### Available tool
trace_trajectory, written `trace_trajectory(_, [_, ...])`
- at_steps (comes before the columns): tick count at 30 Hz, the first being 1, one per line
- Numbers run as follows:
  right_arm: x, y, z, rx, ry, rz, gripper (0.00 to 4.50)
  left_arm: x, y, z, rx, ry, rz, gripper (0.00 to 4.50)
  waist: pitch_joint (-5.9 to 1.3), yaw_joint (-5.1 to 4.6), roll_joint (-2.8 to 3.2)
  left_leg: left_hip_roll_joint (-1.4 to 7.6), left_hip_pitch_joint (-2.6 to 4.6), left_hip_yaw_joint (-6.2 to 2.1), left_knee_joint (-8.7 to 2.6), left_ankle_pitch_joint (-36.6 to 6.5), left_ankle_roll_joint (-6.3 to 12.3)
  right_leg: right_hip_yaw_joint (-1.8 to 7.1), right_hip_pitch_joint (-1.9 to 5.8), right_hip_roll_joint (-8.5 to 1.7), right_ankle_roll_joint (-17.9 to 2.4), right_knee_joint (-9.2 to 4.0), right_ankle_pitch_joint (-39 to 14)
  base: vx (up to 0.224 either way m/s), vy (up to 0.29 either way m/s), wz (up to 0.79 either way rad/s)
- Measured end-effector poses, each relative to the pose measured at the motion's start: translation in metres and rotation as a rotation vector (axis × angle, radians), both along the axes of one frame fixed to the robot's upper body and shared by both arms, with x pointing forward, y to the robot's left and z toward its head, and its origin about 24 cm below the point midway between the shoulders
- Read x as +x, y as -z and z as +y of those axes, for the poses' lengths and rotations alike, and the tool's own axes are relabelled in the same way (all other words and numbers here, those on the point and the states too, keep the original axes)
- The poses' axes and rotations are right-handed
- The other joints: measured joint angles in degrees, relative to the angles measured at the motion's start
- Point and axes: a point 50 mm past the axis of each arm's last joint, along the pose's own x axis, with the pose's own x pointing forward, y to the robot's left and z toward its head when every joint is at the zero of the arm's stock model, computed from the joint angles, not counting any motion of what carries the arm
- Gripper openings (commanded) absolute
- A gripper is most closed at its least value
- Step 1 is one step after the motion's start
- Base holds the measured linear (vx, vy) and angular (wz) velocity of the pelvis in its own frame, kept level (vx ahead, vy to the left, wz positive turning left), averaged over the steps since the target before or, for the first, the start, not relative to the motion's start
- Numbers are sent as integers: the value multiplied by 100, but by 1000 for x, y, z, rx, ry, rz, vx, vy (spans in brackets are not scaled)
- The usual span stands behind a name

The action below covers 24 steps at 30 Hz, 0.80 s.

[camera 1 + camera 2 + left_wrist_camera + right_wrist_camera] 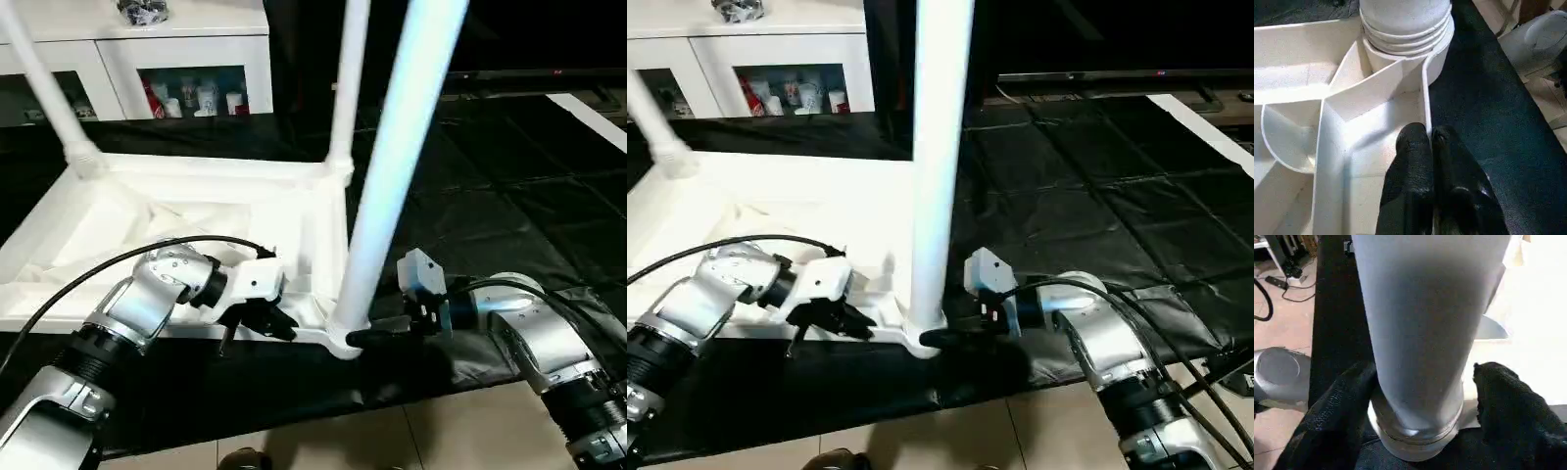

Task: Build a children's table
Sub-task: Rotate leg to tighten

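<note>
The white table top [88,235] lies upside down on a black mat, ribs showing. Two legs stand in its far corners, the far left leg [44,83] and the far right leg [348,78]. The near right leg [392,166] rises from the corner socket [338,338] closest to me, its ridged end [1405,44] seated in the socket. My left gripper [279,328] is shut on the thin near rim of the top [1426,98], just beside that socket. My right gripper [1425,372] holds the base of the near right leg [1420,308], one black finger [1337,416] on each side.
A white cabinet [186,59] with glass doors and small items inside stands behind the table top. The black mat [490,196] stretches to the right and ends near my arms, with tiled floor [392,441] in front. A white strip [588,113] lies at the far right.
</note>
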Motion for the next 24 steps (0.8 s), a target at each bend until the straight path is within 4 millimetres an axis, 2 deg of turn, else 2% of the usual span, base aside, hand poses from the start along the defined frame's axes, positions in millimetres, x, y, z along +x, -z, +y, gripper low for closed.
trace_trajectory(3, [-1,1,1,-1,-19,13,287,-1,-1,0,2,7,-3,0,0,-1,0,0,0,0,0,0,0,-1,0,0,0,0,0,0,0,0])
trace_trajectory(13, [-3,-3,3,12,-39,16,215,-3,1,-1,6,14,1,0,-2,2,-3,0,0,0,0,0,0,0,1,0,-1,1,1,0,0,0])
trace_trajectory(19, [-4,0,2,30,-18,29,206,-3,1,-1,3,0,12,0,-3,1,-4,0,3,0,0,0,0,-1,3,0,-1,2,0,0,0,0])
trace_trajectory(24, [0,4,5,46,78,23,205,1,3,-1,-6,-80,15,0,-3,-35,-5,0,13,0,0,0,-1,-1,4,0,18,4,-11,0,0,0])
